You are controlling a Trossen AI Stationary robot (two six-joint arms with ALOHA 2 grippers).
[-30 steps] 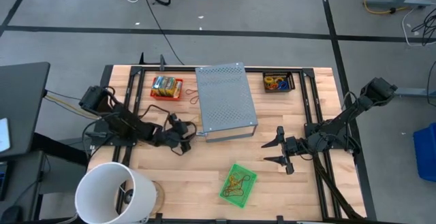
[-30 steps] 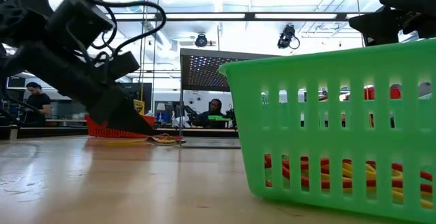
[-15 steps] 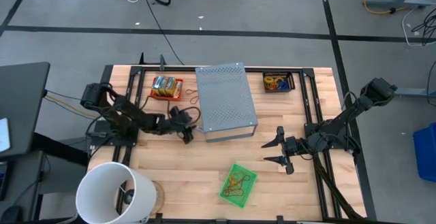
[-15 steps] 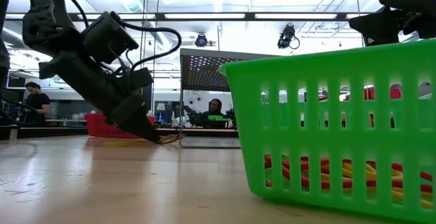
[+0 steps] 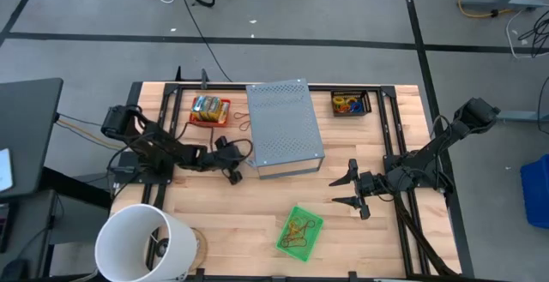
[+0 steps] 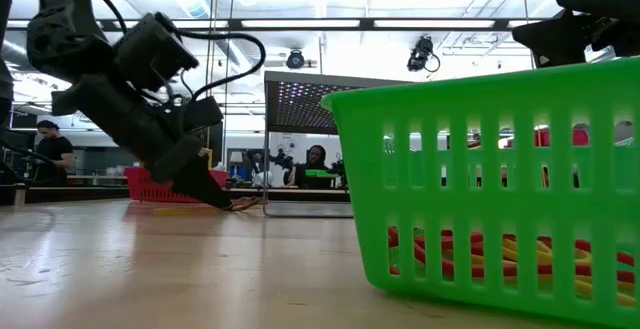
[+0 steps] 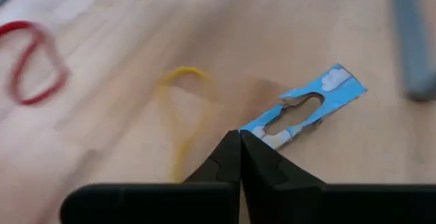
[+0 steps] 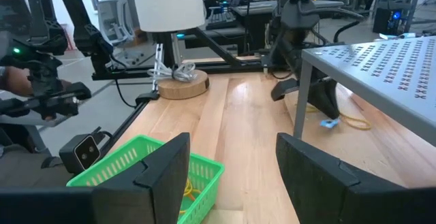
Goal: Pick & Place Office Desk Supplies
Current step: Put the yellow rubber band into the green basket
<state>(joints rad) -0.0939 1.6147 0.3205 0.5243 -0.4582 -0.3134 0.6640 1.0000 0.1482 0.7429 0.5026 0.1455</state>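
Note:
A torn blue-and-white paper strip (image 7: pixel 300 112) lies flat on the wood beside the grey perforated box (image 5: pixel 283 126). A yellow rubber band (image 7: pixel 184 108) and a red one (image 7: pixel 30 60) lie close by. My left gripper (image 5: pixel 233 176) slants down to the table, shut, its tips (image 7: pixel 240 137) at the strip's near end. My right gripper (image 5: pixel 343 190) hovers open at the table's right, touching nothing. A green basket (image 5: pixel 299 231) at the near edge holds rubber bands. My left gripper's shut fingertips (image 7: pixel 231 149) meet on the strip's near end (image 7: pixel 262 132), coming slanting down from the table's left. The fingers hide the pinch itself. The rest of the strip lies flat on the table.
A red tray (image 5: pixel 210 109) with printed packets and a black tray (image 5: pixel 350 104) with orange bands stand at the far edge. A white bucket (image 5: pixel 141 243) stands at the near left corner. Bare wood lies between the box and the basket.
My left gripper has swung toward the grey box and the far edge, sunk to the table top, and shut there. The right arm has kept still.

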